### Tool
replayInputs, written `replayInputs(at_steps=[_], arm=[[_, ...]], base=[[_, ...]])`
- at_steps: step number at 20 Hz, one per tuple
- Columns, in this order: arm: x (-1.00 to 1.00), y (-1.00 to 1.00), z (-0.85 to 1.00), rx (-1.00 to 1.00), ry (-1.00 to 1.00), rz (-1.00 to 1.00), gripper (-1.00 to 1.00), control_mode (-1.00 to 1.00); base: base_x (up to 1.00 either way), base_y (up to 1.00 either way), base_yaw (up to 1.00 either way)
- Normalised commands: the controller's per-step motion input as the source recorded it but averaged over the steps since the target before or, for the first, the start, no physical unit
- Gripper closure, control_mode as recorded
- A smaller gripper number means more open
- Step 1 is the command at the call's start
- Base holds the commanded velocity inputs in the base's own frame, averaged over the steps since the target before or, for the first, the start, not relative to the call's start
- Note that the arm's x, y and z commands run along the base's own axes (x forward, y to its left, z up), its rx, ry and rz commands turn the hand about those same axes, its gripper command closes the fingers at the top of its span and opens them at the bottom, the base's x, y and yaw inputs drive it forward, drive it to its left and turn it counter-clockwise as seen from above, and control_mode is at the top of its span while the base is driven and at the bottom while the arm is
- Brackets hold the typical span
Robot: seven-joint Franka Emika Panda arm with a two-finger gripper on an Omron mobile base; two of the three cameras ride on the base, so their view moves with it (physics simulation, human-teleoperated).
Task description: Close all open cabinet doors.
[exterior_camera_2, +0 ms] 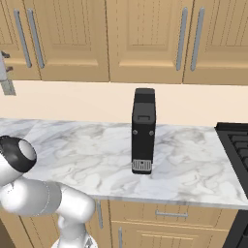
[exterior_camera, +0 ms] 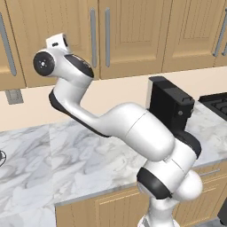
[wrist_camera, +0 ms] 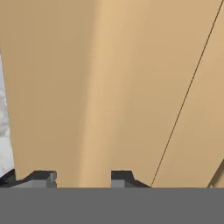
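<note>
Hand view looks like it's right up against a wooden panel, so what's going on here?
The gripper is raised to the cabinet doors above the marble counter, its fingers apart with nothing between them and tan wood close in front. The doors in the base views look flush. A black appliance stands on the counter, untouched.

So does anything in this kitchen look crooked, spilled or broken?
Nothing stands out. The cabinet doors in the base views look flush, the marble counter is unspilled, and the black appliance stands upright.
</note>
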Motion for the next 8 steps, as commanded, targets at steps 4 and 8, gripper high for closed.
replayInputs(at_steps=[4,8], arm=[[-0.15,-0.01,-0.34,0.0,0.0,-0.05,-1.0,-1.0],[-0.5,0.0,-0.46,0.0,0.0,-0.07,-1.0,-1.0]], base=[[0.0,0.0,0.0],[0.0,0.0,0.0]])
